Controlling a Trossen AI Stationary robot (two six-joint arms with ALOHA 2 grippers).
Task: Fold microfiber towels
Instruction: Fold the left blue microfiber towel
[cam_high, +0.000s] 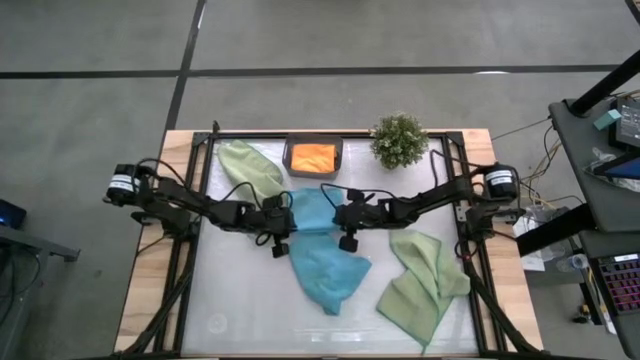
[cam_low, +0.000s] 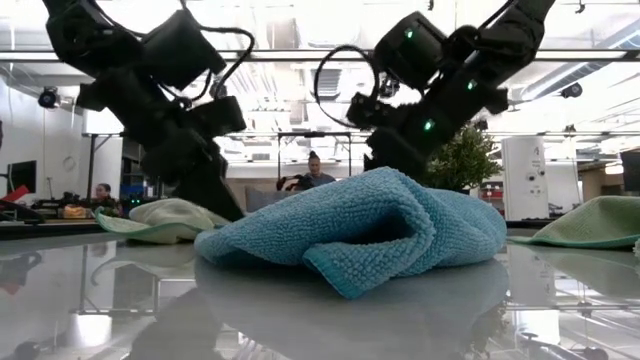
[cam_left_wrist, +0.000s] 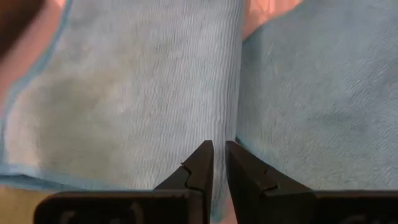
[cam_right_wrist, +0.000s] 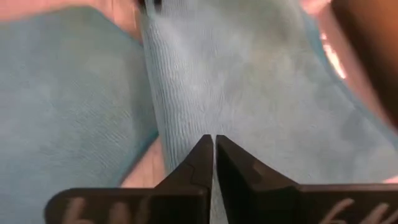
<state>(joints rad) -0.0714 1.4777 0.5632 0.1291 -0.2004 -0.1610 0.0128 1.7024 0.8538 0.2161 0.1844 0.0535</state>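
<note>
the teal towel (cam_high: 322, 250) lies crumpled in the middle of the table (cam_high: 240, 310), between the tray (cam_high: 314, 157) at the back and a green towel (cam_high: 420, 280) to its right. the left gripper (cam_left_wrist: 214, 155) and right gripper (cam_right_wrist: 209, 149) both sit at its sides, fingers nearly closed and pinching a fold of teal cloth. it looks light, limp and grippy; corners or hemmed edges seem the best hold.

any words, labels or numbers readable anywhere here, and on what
None can be read.
Teal-blue towel, sage green towels, orange towel: plain, no print or tag visible.
Plant: no label visible.
Equipment beside the table: too small to read.
</note>
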